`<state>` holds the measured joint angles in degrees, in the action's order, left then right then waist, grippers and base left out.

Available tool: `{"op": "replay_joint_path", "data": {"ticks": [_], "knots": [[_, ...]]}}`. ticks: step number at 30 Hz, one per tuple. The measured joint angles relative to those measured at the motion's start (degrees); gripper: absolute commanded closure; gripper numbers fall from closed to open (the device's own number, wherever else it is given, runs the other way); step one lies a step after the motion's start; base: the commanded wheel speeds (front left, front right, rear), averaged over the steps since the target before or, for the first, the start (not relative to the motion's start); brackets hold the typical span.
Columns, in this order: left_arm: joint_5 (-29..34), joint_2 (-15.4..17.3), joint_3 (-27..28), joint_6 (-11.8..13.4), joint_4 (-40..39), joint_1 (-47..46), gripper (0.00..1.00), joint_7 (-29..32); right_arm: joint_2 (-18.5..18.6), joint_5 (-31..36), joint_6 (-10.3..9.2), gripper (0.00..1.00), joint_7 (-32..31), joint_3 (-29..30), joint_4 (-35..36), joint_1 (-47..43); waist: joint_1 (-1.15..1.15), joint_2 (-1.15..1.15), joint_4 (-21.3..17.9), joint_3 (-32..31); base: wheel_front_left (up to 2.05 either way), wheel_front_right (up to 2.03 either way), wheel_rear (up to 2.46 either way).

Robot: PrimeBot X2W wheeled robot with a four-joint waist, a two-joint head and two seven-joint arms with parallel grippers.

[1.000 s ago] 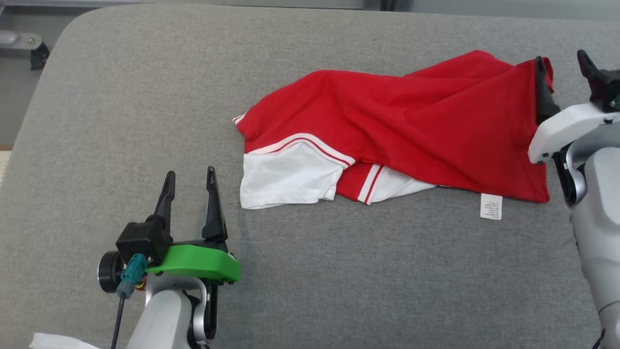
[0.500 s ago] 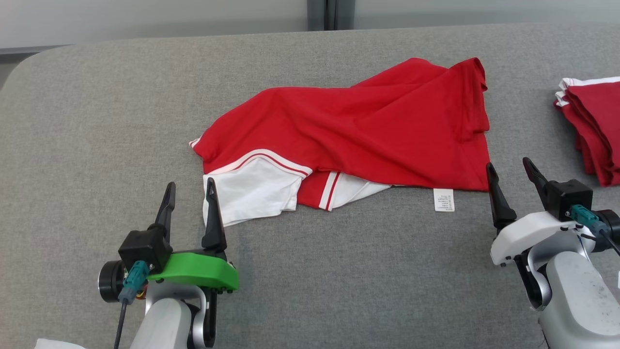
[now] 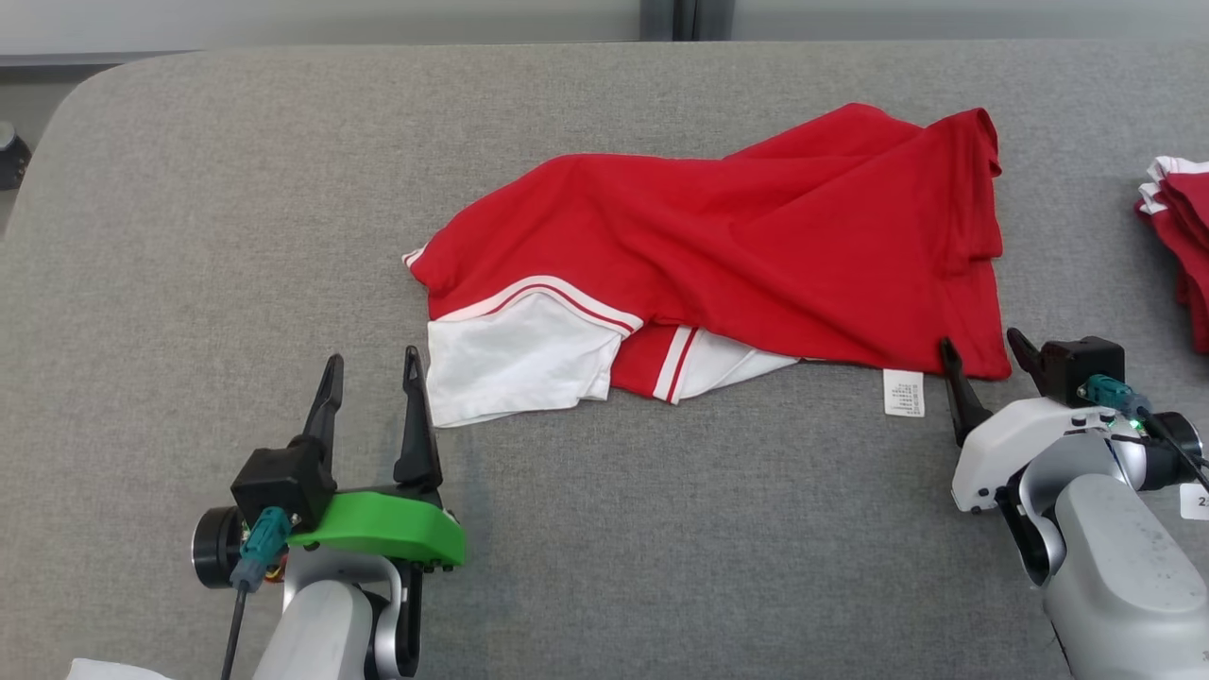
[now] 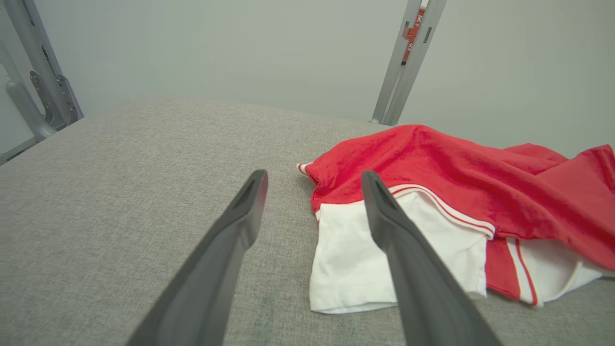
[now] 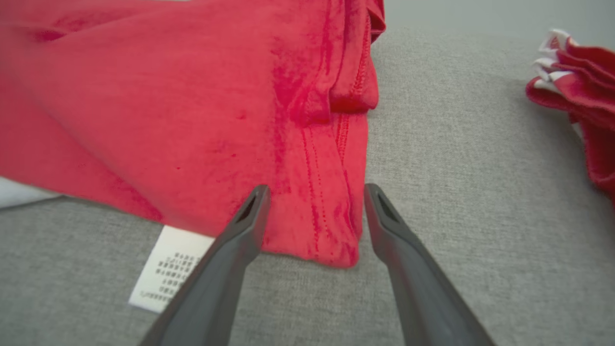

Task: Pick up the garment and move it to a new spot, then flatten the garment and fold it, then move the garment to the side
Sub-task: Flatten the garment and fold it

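Garment (image 3: 718, 255) is lying rumpled on bench (image 3: 661, 529). Left gripper (image 3: 372, 357) is hovering by its white sleeve (image 3: 515, 364), right gripper (image 3: 979, 338) at its red corner (image 3: 982, 359), fingers (image 3: 416, 416) spread.

Bright, even light, faint soft shadows, head view sharp, right wrist view slightly blurred
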<state>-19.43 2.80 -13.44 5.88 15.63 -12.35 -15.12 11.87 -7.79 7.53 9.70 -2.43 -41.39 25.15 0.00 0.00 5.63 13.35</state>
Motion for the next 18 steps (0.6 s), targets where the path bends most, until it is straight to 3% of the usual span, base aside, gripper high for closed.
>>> {"op": "replay_joint_path", "data": {"ticks": [1,2,3,8,18], "knots": [[0.0,0.0,0.1,0.0,0.0,0.0,0.0,0.0,0.0,-0.1,0.0,0.04,0.3,0.1,-1.0,0.4,0.0,0.0,0.2,0.1,0.0,0.0,0.0],[0.0,0.0,0.2,0.0,0.1,0.0,0.0,0.0,0.1,-0.1,0.0,0.23,0.6,0.2,-2.1,0.8,0.0,0.0,0.4,0.2,0.0,0.0,0.0],[0.0,0.0,0.3,0.0,0.1,0.0,0.0,0.0,0.0,-0.1,-0.01,0.5,0.6,0.3,-2.8,1.1,0.0,0.0,0.5,0.3,0.0,0.0,0.0],[0.2,0.0,0.7,0.1,0.1,0.0,0.0,0.0,-0.2,-0.6,-0.01,1.0,2.0,1.0,-6.3,2.7,0.0,0.0,0.3,0.2,0.0,0.0,0.0],[0.4,0.0,0.9,0.1,0.1,0.0,0.0,0.0,0.1,-1.8,0.0,1.0,4.5,5.9,-9.4,3.6,0.0,0.0,-1.3,-0.2,0.0,0.0,0.0]]}}
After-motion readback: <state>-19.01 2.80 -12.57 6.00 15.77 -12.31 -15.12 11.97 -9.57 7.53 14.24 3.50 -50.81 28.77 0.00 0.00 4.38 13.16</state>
